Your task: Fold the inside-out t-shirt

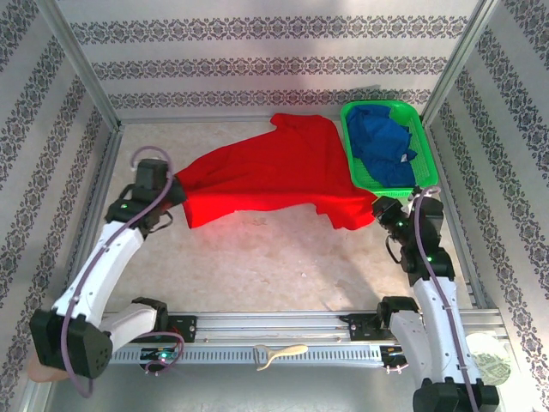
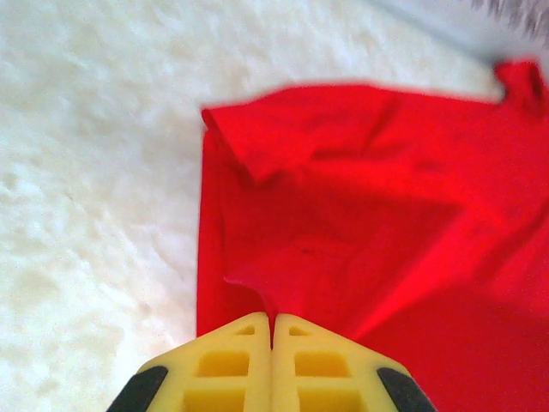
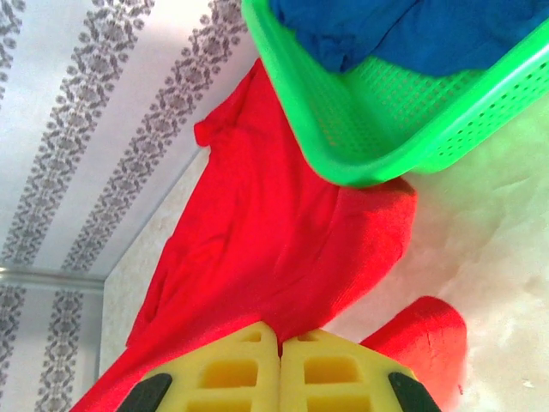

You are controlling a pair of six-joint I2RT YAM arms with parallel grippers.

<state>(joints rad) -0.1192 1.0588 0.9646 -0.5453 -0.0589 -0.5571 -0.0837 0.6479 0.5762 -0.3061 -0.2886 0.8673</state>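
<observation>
The inside-out t-shirt is bright red and lies spread across the back half of the table, one corner reaching up beside the basket. At its left edge my left gripper is shut on a pinch of the cloth; in the left wrist view the yellow fingers meet with a red fold rising between them. My right gripper is shut on the shirt's right edge, and the right wrist view has red t-shirt fabric running into its closed yellow fingers.
A green basket holding a blue garment stands at the back right, its near corner overlapping the shirt. Patterned walls enclose the table on three sides. A rail runs along the near edge.
</observation>
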